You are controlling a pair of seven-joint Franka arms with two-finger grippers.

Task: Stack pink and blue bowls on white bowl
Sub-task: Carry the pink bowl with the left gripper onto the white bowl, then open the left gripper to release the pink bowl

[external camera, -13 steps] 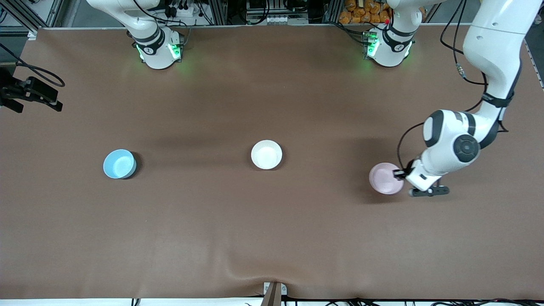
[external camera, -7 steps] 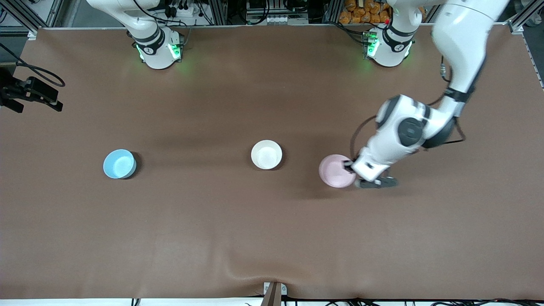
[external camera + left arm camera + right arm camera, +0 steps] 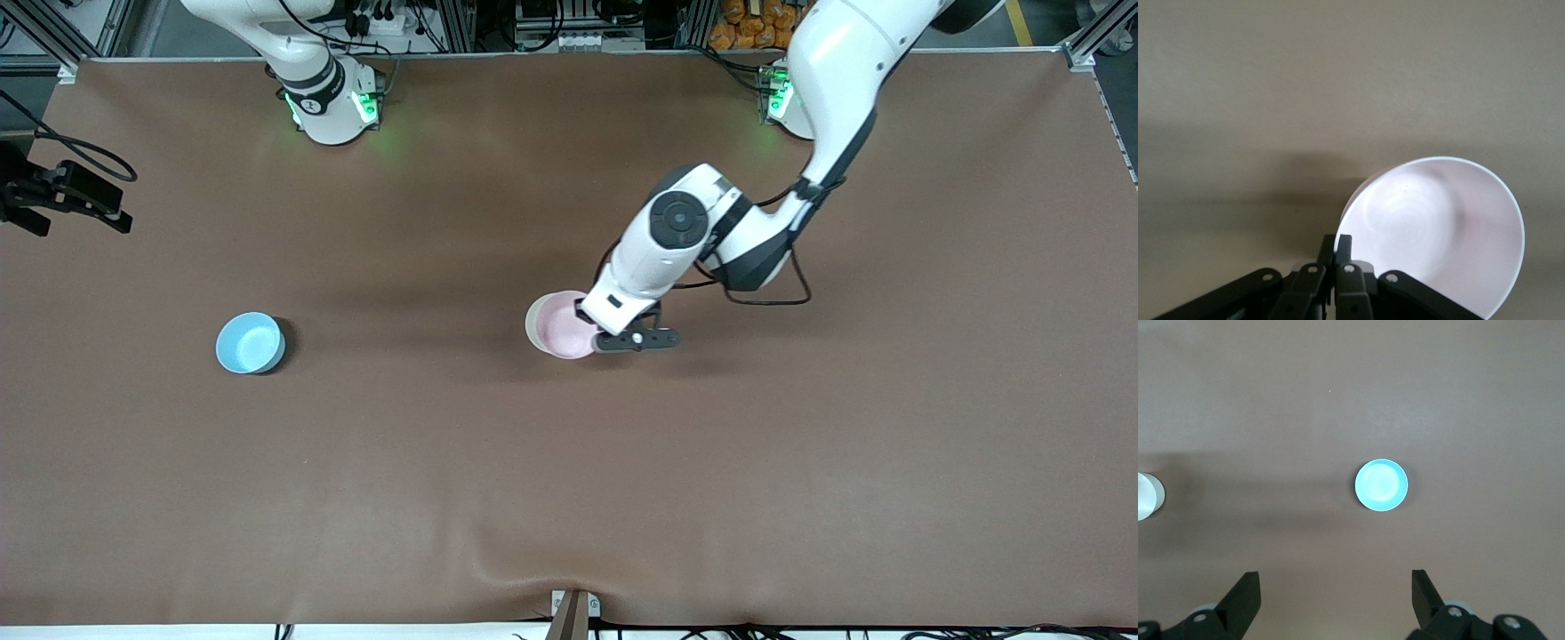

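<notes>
My left gripper (image 3: 586, 317) is shut on the rim of the pale pink bowl (image 3: 566, 329) and holds it over the off-white bowl (image 3: 532, 324). Only a crescent of the white bowl's rim shows past the pink one. I cannot tell whether the two touch. In the left wrist view the pink bowl (image 3: 1438, 227) is tilted, and the left gripper (image 3: 1343, 244) pinches its rim. The sky-blue bowl (image 3: 250, 342) stands alone toward the right arm's end of the table. The right wrist view shows the blue bowl (image 3: 1381, 485) far below my right gripper (image 3: 1335, 592), which is open and empty.
The brown table cover (image 3: 569, 489) has a wrinkle near its front edge. My black right gripper is held above the right arm's end of the table. A pale bowl (image 3: 1146, 496) shows at the edge of the right wrist view.
My left arm has carried the pink bowl from the left arm's end of the table to over the white bowl. The blue bowl and white bowl have not moved.
</notes>
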